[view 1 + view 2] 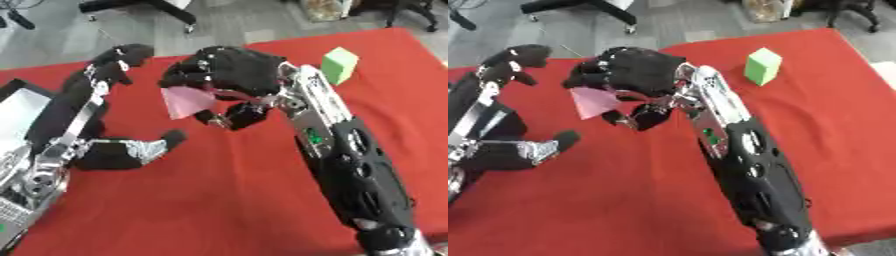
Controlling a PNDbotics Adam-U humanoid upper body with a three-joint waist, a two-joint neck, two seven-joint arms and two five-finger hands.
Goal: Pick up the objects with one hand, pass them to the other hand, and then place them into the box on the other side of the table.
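Pink block (188, 101) pinched in right hand (229, 71) fingers, centre frame; left hand (109, 70) fingers spread beside it. Handover pending. Green block (339, 65) untouched, upper right.

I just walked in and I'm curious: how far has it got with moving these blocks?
Midway, it seems. The right hand has its fingers curled round a pink block, lifted off the red table, right next to the open left hand, so the pass looks under way. A green block stands untouched at the far side. No block visibly boxed; the container shows at left edge.
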